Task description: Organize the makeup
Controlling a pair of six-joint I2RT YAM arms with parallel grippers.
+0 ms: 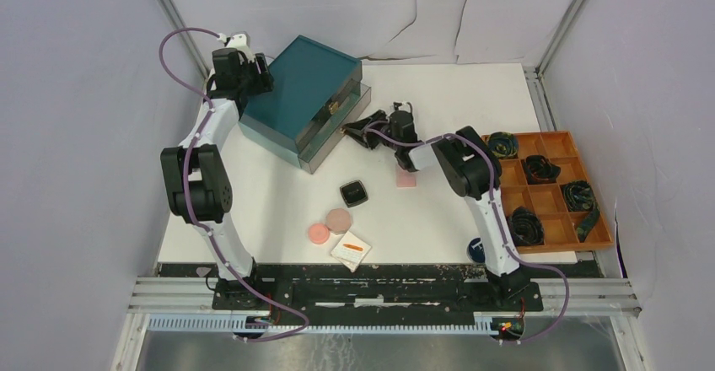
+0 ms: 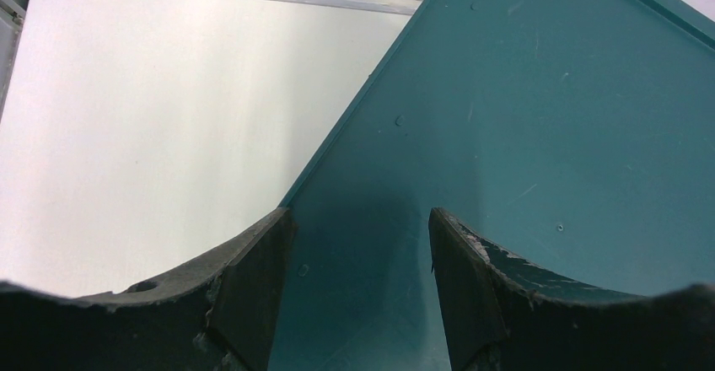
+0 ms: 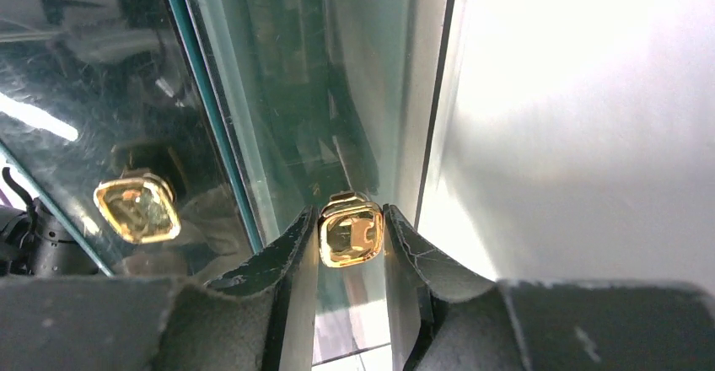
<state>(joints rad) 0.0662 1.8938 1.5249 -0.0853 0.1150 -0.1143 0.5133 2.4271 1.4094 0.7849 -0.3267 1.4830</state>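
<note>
Worktop (image 1: 455, 101): white, matte, flat, enclosed by pale grey walls.
Teal drawer box (image 1: 308, 76): smooth lid, glossy translucent fronts.
Left fingers (image 2: 253, 287): spread wide over its lid, holding nothing.
Right fingers (image 3: 291, 278): pinching its square gold knob (image 3: 350, 232).
Mid-worktop, loose: black square compact (image 1: 354, 193), pink square (image 1: 406, 179), round discs (image 1: 339, 220), white pad (image 1: 352, 251).

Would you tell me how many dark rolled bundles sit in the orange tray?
4: one bundle in the far left compartment, one mid-tray, one on the right side, one near left. The right arm overlaps the orange tray at its left edge, so more may be hidden.
</note>
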